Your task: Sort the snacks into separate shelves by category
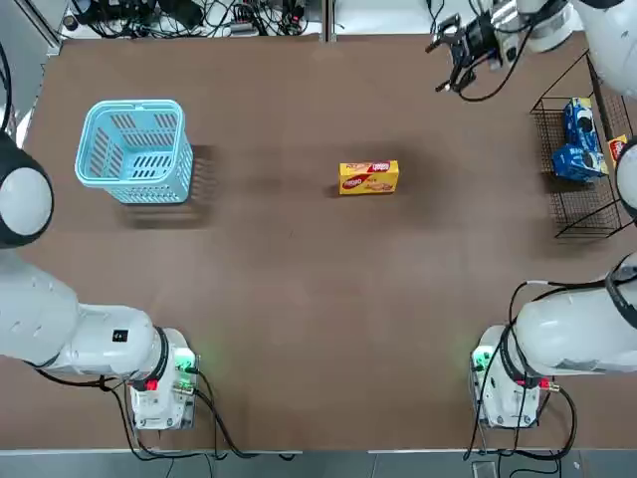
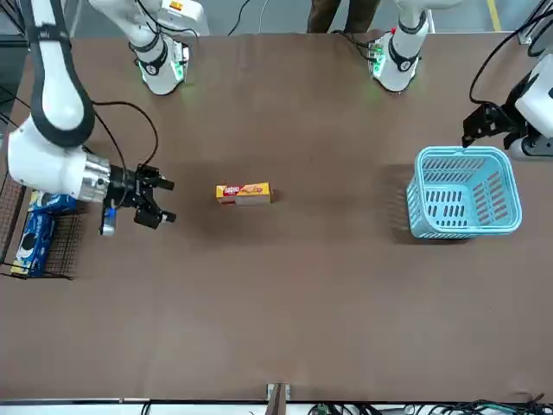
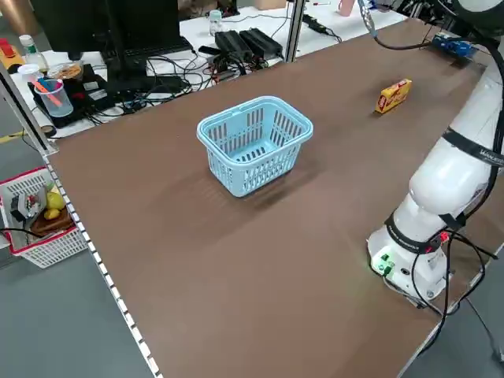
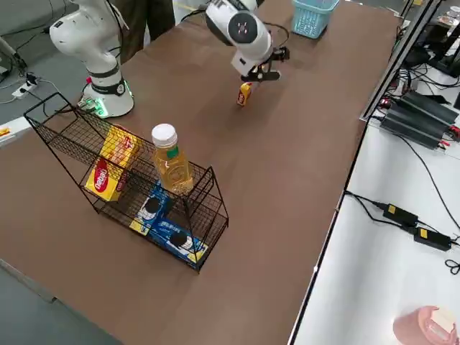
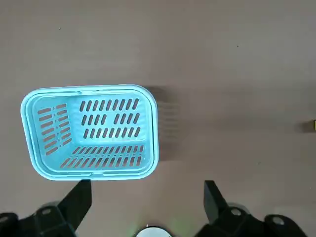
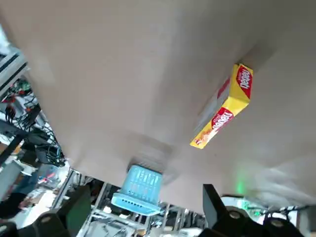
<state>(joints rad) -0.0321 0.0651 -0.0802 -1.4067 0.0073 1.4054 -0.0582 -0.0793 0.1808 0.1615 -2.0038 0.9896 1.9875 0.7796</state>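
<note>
Now one yellow box (image 1: 368, 177) is left alone on the tabletop (image 1: 299, 299), well apart from the rack (image 4: 129, 180), where blue packs (image 4: 169, 233), other yellow boxes (image 4: 111, 162) and a bottle (image 4: 171, 162) are already kept. The right gripper (image 2: 155, 201) is seen released and empty beside the box, fingers wide. For a good grasp, it should be lowered over the narrow sides of the box. A red logo and a biscuit picture are shown on it. The left gripper (image 5: 147, 197) is released near the basket (image 1: 134, 149).

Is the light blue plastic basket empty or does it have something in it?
Empty: the light blue plastic basket shows only its bare slotted floor.
</note>
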